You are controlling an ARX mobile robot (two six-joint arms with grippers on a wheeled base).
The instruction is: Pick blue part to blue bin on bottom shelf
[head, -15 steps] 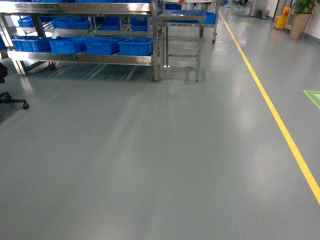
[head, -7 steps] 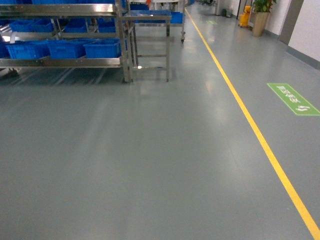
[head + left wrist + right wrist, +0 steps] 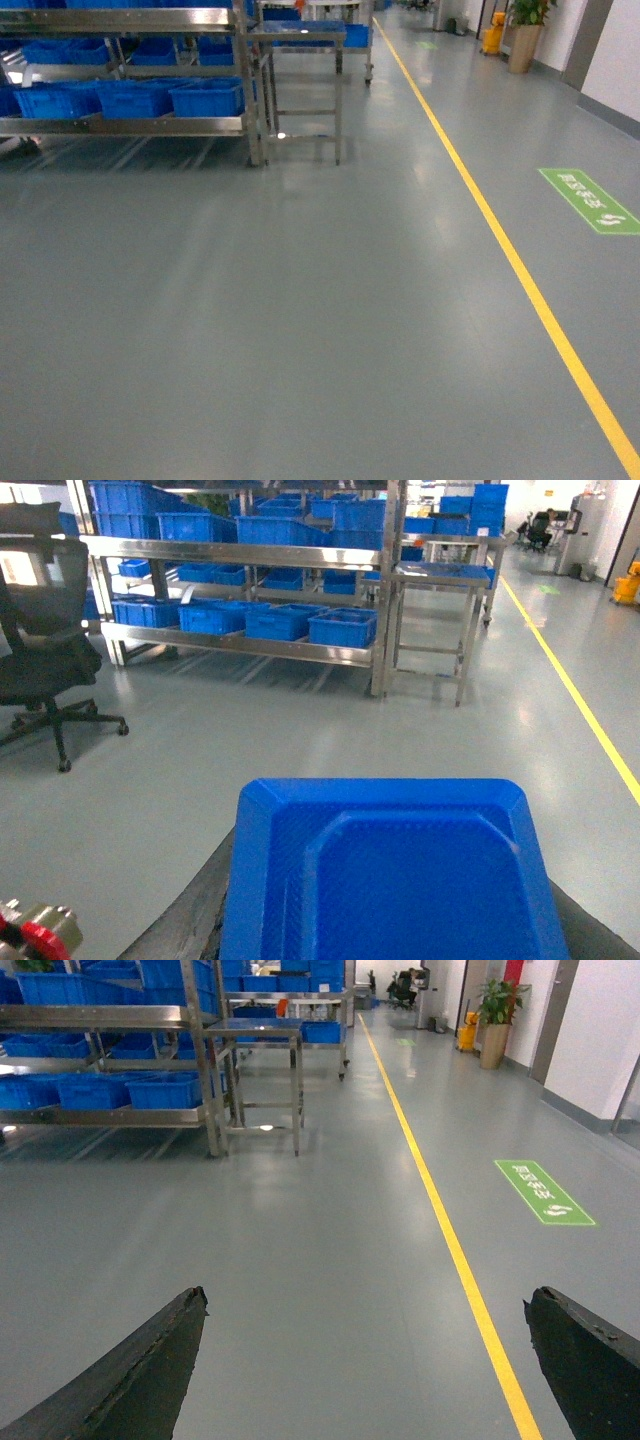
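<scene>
The blue part (image 3: pixel 385 880) fills the lower left wrist view, with my left gripper (image 3: pixel 390 855) shut on it; dark fingers (image 3: pixel 195 905) show on both sides of it. Beyond it stands the steel rack, whose bottom shelf (image 3: pixel 240 645) carries a row of blue crates (image 3: pixel 342 627). I cannot tell which of them is the blue bin. The same shelf (image 3: pixel 130 126) and crates (image 3: pixel 205 97) sit at the head view's upper left, far across the floor. My right gripper (image 3: pixel 366 1298) hangs open over bare grey floor with nothing in it. Neither gripper shows in the head view.
A black office chair (image 3: pixel 45 630) stands left of the rack. A steel table (image 3: pixel 300 35) adjoins the rack's right end. A yellow floor line (image 3: pixel 500 240) and a green floor sign (image 3: pixel 590 200) lie to the right. A red-capped piece (image 3: pixel 40 935) shows at the bottom left.
The head view has swung to the right: the rack slid left in the frame and the green floor sign came in. Over the last half second the scene barely shifted.
</scene>
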